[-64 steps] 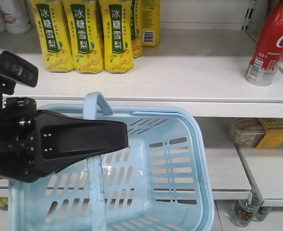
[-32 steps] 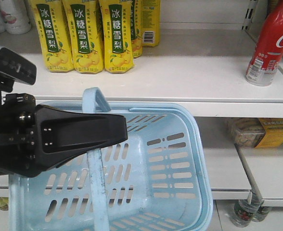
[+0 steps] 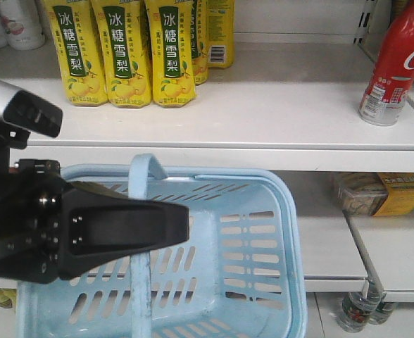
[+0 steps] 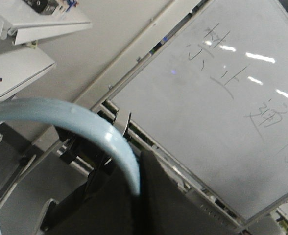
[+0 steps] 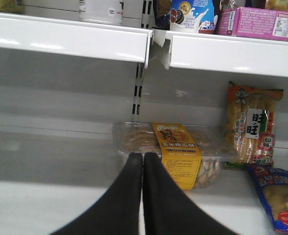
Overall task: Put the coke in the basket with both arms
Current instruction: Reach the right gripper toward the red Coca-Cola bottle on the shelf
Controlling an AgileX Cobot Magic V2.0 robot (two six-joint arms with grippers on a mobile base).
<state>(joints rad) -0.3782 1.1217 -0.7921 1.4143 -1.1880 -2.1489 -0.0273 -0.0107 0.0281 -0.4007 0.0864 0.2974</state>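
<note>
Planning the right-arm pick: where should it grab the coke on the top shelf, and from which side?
Likely the wide red body of the coke, above the white print band, coming in from the front. It stands on the shelf, open space on its left; its top is out of frame. The right gripper is shut, so open it first.

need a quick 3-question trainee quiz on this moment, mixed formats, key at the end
1. True or false: the coke lies inside the basket.
2. The right gripper is: A) open around the coke; B) shut, holding nothing; C) shut on a yellow bottle.
3. Fill in: the left gripper grips the basket by its ____.
Key: 1 false, it stands on the upper shelf. 2 B. 3 handle.
</note>
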